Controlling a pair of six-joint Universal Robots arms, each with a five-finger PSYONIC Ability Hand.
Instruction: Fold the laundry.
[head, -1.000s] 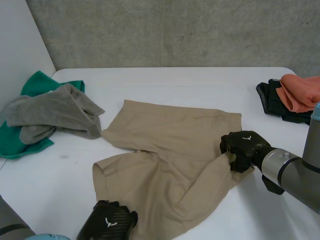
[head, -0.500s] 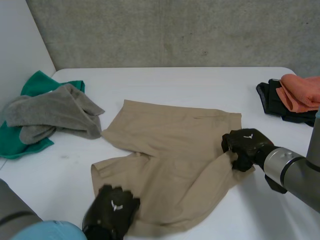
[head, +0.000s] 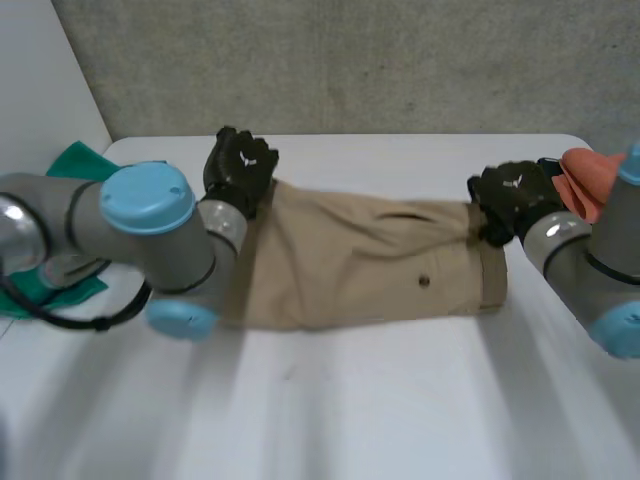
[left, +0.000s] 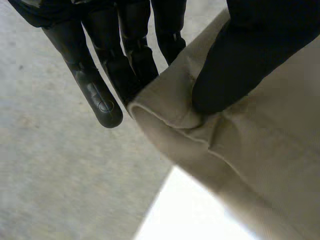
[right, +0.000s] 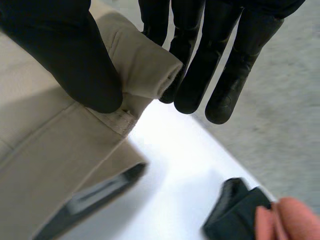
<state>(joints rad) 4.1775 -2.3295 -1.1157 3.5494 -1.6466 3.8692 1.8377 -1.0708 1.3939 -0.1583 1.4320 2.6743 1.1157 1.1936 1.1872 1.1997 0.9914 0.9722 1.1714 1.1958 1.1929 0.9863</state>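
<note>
Your tan shorts (head: 370, 265) are held up above the bench (head: 380, 400) between your hands, doubled over on themselves into a long band, with a small button showing on the upper layer. Your left hand (head: 240, 168) is at the far left corner of the shorts, thumb pressed down on the hem and fingers (left: 95, 85) straight beneath it, pinching the cloth. Your right hand (head: 510, 200) does the same at the far right corner of the shorts: thumb on top, fingers (right: 200, 75) under the folded edge.

Both pinches take only a little cloth near the corner. If you pull the two corners apart or lift sharply, one hem could slide out and the upper layer would drop askew over the lower one.

Your left arm lies over the left end of the shorts. I judge that pulling it back low could drag that end and crumple the fold.

Just beyond the right end of the shorts sit an orange cloth (head: 590, 175) and a black garment (right: 235, 210). A wide swing outward could catch them.

Let go unevenly and the band may twist.
</note>
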